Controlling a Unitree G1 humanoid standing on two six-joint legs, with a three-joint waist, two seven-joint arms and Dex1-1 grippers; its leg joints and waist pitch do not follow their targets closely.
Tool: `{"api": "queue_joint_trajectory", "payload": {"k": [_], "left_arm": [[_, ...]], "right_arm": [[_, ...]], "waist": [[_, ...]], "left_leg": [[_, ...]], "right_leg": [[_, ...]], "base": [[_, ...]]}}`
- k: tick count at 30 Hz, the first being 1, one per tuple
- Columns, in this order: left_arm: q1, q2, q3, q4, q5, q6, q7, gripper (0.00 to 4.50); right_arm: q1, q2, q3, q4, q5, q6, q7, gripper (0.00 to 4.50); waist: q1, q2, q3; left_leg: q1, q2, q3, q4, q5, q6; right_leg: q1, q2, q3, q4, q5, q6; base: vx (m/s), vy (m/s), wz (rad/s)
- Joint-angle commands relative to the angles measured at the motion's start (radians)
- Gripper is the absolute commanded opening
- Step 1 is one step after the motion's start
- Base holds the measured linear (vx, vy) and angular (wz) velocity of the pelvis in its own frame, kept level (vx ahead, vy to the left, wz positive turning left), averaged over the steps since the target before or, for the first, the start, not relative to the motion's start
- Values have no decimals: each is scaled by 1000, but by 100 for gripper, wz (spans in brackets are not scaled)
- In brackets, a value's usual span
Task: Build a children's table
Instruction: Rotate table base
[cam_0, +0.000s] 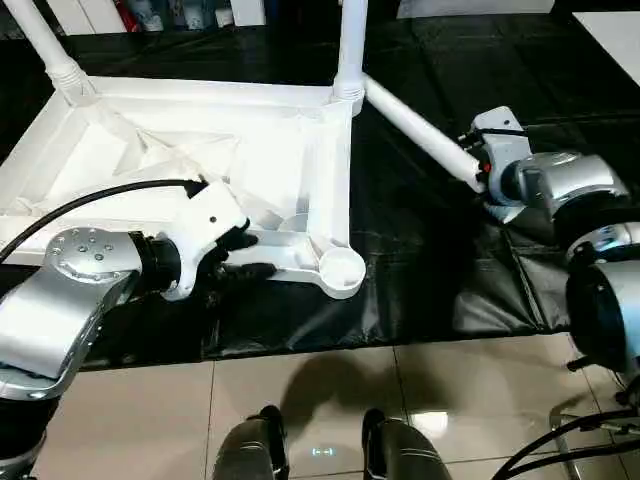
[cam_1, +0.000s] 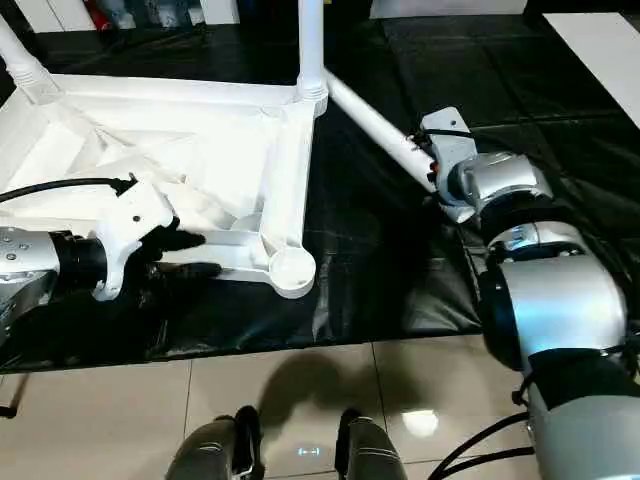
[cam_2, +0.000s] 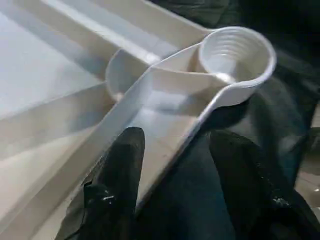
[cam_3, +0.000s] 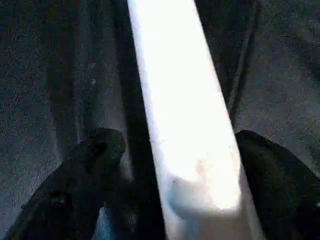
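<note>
Two legs (cam_0: 350, 45) already stand upright in the far corner sockets of the children's table (cam_0: 200, 150), which lies upside down on the black-covered work table (cam_0: 420, 270). You will see that the left gripper (cam_0: 243, 252) straddles the near rim of the upturned top, one finger (cam_2: 117, 180) inside the ribbed frame, the other outside over the black cover; whether the pads actually press the rim cannot be told. The empty near corner socket (cam_2: 235, 52) lies just ahead of those fingertips. A loose leg (cam_0: 415, 125) lies slanted on the cover, its far end close beside the far right socket. Your right gripper (cam_3: 180, 160) has its fingers set apart on either side of that leg's near end; the leg runs between them, with a visible gap at one finger (cam_3: 85, 165).
</note>
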Motion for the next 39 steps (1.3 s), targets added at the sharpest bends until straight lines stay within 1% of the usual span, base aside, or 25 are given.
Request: {"api": "queue_joint_trajectory", "payload": {"k": [1, 3, 4, 7, 8, 10, 14, 15, 18, 19, 20, 22, 23, 24, 25, 27, 29, 30, 32, 34, 35, 36, 37, 38, 39], "left_arm": [[-8, -1, -10, -16, -10, 10, 1, 256], [-16, -12, -18, -7, -9, 6, 7, 256], [-19, -15, -20, -4, -9, 5, 9, 256], [-23, -18, -27, 2, -10, -1, 13, 256], [-24, -18, -29, 3, -11, -4, 16, 256], [-25, -19, -30, 5, -18, -7, 17, 256], [-32, -31, -28, 8, -30, -7, 21, 256], [-33, -32, -29, 8, -31, -8, 22, 256], [-36, -43, -27, 11, -40, -14, 29, 256], [-37, -53, -21, 14, -47, -21, 35, 256], [-37, -54, -20, 14, -48, -21, 36, 266], [-40, -84, -1, 24, -60, -29, 54, 284], [-40, -93, 5, 25, -63, -32, 61, 292], [-40, -115, 15, 31, -67, -38, 78, 292], [-41, -124, 19, 34, -68, -40, 85, 309], [-43, -159, 24, 47, -60, -75, 116, 314], [-45, -183, 30, 52, -61, -86, 139, 326], [-48, -200, 35, 58, -61, -96, 156, 351], [-56, -237, 47, 70, -62, -100, 192, 356], [-66, -286, 54, 87, -56, -128, 235, 371], [-67, -290, 54, 88, -56, -130, 239, 371], [-69, -306, 57, 92, -57, -139, 251, 385], [-81, -360, 74, 106, -65, -162, 291, 385], [-81, -360, 74, 106, -65, -162, 291, 393], [-93, -395, 87, 119, -71, -182, 318, 400]], "right_arm": [[19, 6, 18, 37, -16, 22, 33, 364], [20, 3, 22, 35, -22, 25, 34, 354], [20, 2, 22, 35, -23, 27, 35, 331], [27, -2, 23, 33, -28, 23, 35, 323], [31, -4, 22, 33, -28, 19, 33, 296], [38, -7, 17, 34, -30, 14, 32, 296], [45, -13, 10, 35, -27, 9, 29, 259], [47, -14, 4, 36, -23, 9, 26, 259], [52, -20, -26, 35, -4, 7, 7, 225], [55, -24, -65, 34, 27, 8, -22, 218], [55, -25, -69, 34, 30, 8, -25, 212], [55, -33, -133, 31, 84, 6, -73, 202], [55, -36, -152, 30, 100, 5, -87, 199], [53, -42, -200, 27, 142, 3, -116, 199], [52, -44, -219, 25, 156, 2, -126, 196], [44, -49, -323, 10, 244, -37, -168, 195], [39, -49, -389, -12, 304, -95, -162, 193], [37, -45, -443, -30, 358, -121, -141, 193], [44, -38, -516, -76, 433, -170, -101, 193], [81, -13, -583, -175, 521, -165, -33, 193], [85, -10, -590, -185, 531, -160, -28, 193], [99, 1, -618, -221, 568, -142, -9, 193], [180, 55, -656, -385, 658, -88, 55, 193], [180, 55, -656, -385, 658, -88, 55, 193], [250, 92, -647, -510, 699, -53, 90, 193]], "waist": [[4, 10, -81], [4, 8, -83], [4, 8, -84], [5, 9, -87], [5, 10, -88], [6, 10, -89], [6, 10, -91], [7, 9, -92], [9, 10, -93], [10, 10, -93], [10, 12, -93], [12, 10, -93], [13, 16, -94], [13, 20, -94], [11, 13, -93], [10, 11, -94], [10, 9, -96], [8, 11, -98], [8, 11, -99], [10, 15, -100], [13, 16, -103], [13, 16, -105], [15, 18, -107], [16, 18, -98], [19, 19, -110]], "left_leg": [[42, 65, -34, -65, -299, 0], [41, 65, -34, -64, -280, 4], [41, 64, -32, -62, -269, 8], [40, 64, -32, -60, -261, 13], [40, 64, -32, -60, -258, 13], [40, 64, -31, -59, -256, 16], [39, 64, -31, -57, -248, 18], [39, 63, -30, -56, -246, 20], [41, 64, -30, -55, -249, 20], [41, 64, -30, -55, -250, 19], [41, 64, -30, -55, -254, 17], [44, 63, -29, -54, -267, 9], [44, 63, -31, -54, -271, 6], [45, 63, -32, -55, -285, 0], [43, 62, -32, -55, -299, -1], [41, 59, -31, -53, -300, 6], [40, 58, -31, -51, -285, 15], [36, 57, -30, -48, -261, 29], [34, 56, -27, -45, -231, 56], [29, 56, -23, -44, -185, 102], [30, 59, -25, -42, -174, 110], [28, 56, -25, -41, -147, 130], [28, 59, -28, -40, -132, 139], [27, 55, -21, -44, -145, 152], [28, 62, -29, -39, -126, 152]], "right_leg": [[51, -86, 49, -57, -284, -295], [53, -85, 49, -55, -267, -300], [53, -85, 50, -55, -254, -304], [54, -85, 49, -53, -244, -310], [55, -84, 49, -52, -240, -311], [55, -83, 48, -52, -233, -314], [57, -83, 48, -51, -222, -317], [58, -83, 48, -50, -219, -320], [57, -82, 48, -51, -222, -321], [57, -82, 48, -51, -222, -321], [57, -83, 49, -52, -227, -319], [58, -82, 49, -54, -237, -313], [58, -82, 48, -53, -237, -313], [55, -80, 46, -53, -242, -309], [57, -79, 45, -56, -248, -306], [60, -82, 46, -57, -258, -296], [61, -83, 46, -56, -250, -296], [62, -83, 46, -53, -231, -301], [63, -81, 45, -52, -201, -308], [66, -74, 43, -48, -127, -316], [65, -77, 43, -45, -113, -321], [67, -72, 39, -42, -86, -330], [66, -73, 36, -39, -79, -340], [65, -68, 38, -50, -81, -327], [68, -75, 36, -39, -65, -334]], "base": [[0, 0, 0], [0, 0, 0], [0, 0, 0], [0, 0, 0], [0, 0, 0], [0, 0, 0], [0, 0, 0], [0, 0, 0], [0, 0, 0], [0, 0, 0], [0, 0, 0], [0, 0, 0], [0, 0, 0], [0, 0, 0], [0, 0, 0], [0, 0, 0], [0, 0, 0], [0, 0, 0], [0, 0, 0], [0, 0, 0], [0, 0, 0], [0, 0, 0], [0, 0, 0], [0, 0, 0], [0, 0, 0]]}}
